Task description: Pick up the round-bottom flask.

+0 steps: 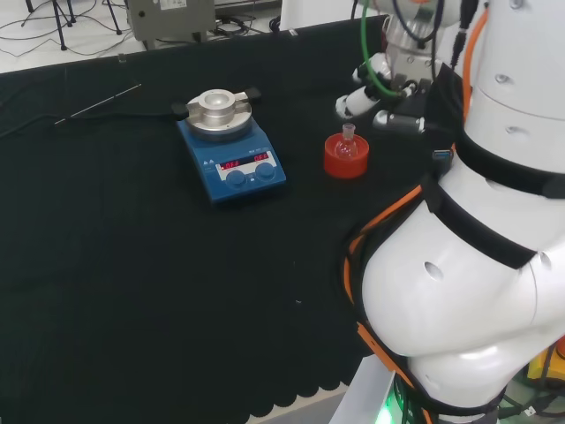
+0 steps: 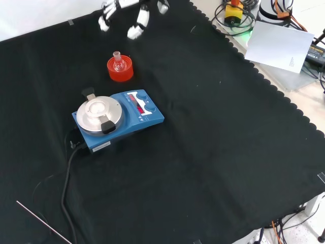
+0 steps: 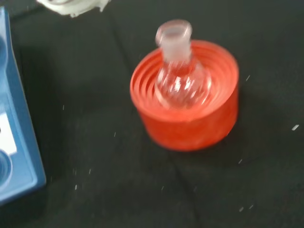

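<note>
Red ribbed stand (image 3: 187,111) close under wrist camera, round-bottom flask (image 3: 182,78) seated upright in it, beside blue hotplate (image 2: 118,120). Hand (image 2: 133,20) above, apart, fingers spread, empty. Step judged: approach. Next: descend, close fingers round neck

Hand (image 2: 133,15) aloft, fingers relaxed, empty

At the top edge of the front view the hand (image 2: 133,15) is cut off above its fingers (image 2: 137,30). In the wrist view the blue hotplate (image 3: 14,128) runs off the left edge. The flask (image 3: 180,78) looks empty, though its clear glass is blurred.
</note>
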Tool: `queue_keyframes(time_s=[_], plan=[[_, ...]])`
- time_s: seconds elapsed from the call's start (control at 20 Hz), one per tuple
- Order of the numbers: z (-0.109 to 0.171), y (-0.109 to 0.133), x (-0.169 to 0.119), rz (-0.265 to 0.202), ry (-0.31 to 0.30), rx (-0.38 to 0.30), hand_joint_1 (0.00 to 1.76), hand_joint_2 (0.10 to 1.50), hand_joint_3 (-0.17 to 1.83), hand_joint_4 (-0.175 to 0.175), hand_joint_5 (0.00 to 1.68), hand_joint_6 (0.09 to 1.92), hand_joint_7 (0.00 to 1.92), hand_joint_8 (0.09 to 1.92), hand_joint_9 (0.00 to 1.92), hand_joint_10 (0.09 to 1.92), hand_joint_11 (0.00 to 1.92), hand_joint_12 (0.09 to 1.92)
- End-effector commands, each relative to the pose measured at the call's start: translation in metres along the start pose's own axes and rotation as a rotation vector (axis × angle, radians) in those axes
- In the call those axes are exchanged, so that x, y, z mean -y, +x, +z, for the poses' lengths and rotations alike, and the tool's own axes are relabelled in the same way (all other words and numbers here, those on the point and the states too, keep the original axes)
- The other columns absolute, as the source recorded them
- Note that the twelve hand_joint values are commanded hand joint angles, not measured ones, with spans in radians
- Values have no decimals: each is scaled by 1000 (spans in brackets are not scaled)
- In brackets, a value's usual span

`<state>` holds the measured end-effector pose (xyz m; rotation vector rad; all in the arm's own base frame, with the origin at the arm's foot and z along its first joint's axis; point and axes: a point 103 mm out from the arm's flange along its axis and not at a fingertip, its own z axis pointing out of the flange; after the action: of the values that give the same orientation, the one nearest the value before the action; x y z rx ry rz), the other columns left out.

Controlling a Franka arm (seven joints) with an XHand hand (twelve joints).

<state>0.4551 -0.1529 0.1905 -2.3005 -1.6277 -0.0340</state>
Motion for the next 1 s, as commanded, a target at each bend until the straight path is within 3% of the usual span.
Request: queue_keyframes(time_s=[0.05, 0.65, 1.0], plan=[[34, -1, -24, -10, 13, -22, 765, 642, 639, 31, 470, 87, 174, 496, 281, 590, 0, 1174], [50, -11, -38, 7, -4, -50, 767, 642, 637, 29, 468, 87, 173, 498, 278, 591, 0, 1170], [58, -21, -42, 18, -20, -102, 771, 641, 636, 26, 468, 87, 177, 501, 282, 593, 0, 1170]])
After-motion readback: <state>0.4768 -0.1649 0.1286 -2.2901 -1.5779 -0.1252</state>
